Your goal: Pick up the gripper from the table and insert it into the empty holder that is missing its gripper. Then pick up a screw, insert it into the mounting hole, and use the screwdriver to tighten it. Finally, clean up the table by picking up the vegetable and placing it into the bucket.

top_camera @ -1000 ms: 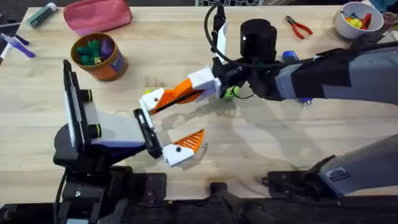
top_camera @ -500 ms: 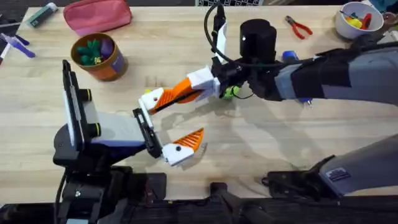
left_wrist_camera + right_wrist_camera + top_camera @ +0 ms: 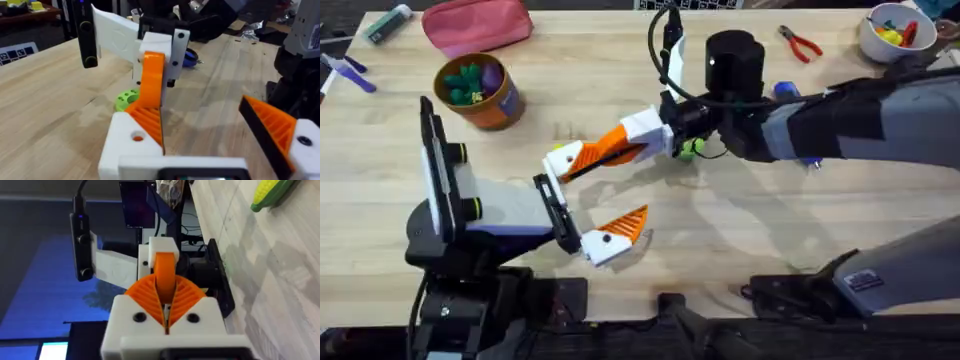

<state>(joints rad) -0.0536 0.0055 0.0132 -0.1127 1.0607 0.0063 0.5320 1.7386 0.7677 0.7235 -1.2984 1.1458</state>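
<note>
Right end effector [image 3: 582,158] clenched on nothing, long axis aimed at left end effector [image 3: 582,205], released, nearer table's front edge.

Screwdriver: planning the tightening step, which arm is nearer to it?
Right. The right arm stretches over the screwdriver, partly hiding it; the left arm sits far off, toward the table's near left corner.

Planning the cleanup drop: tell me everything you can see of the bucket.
The bucket is small, round and orange-brown with a dark rim, plastic by the look. It stands upright on the table at the far left, near the pink pouch. Small green, purple and yellow items lie inside it. Nothing grips it.
</note>
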